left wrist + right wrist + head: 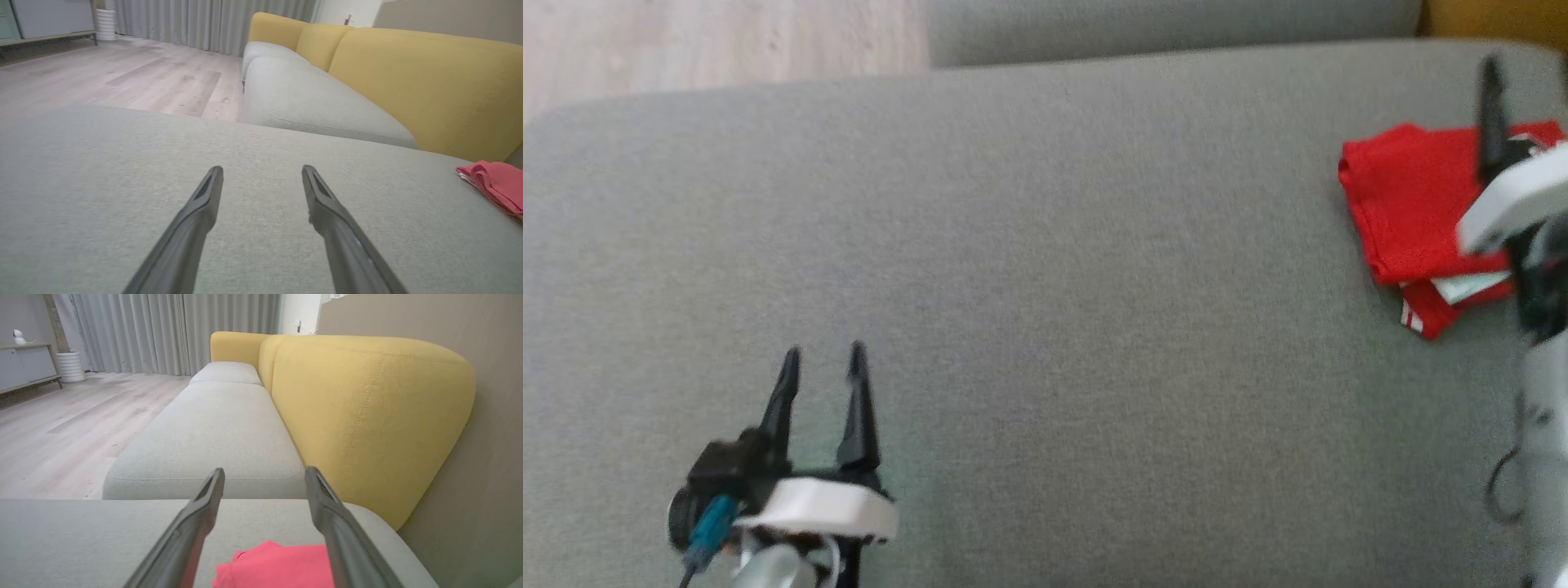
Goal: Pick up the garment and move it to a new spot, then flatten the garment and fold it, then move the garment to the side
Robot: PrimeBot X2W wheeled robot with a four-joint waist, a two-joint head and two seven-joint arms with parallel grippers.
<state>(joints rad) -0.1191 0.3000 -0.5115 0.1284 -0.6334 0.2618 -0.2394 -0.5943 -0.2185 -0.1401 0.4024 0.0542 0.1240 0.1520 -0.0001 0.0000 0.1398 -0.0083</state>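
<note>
The garment (1409,204), red with white trim, lies folded in a compact stack at the right end of the grey seat cushion (1045,245), close to the yellow backrest (347,408). At its near corner, lower layers and a white strip poke out from under the top fold.

The right tool (264,470) is over it with its fingers spread and nothing between them. Whether the tips touch the cloth I cannot tell. The left tool (823,351) is well apart, over bare cushion at the lower left, also spread and empty.

The job looks to be in its last step, with the folded piece set at the side. To finish well, the right tool should rise straight up with its fingers apart, so neither tip drags the top layer and opens the fold.

The only container is a white ribbed pot (70,366) on the floor by the curtain. What it holds cannot be made out.
</note>
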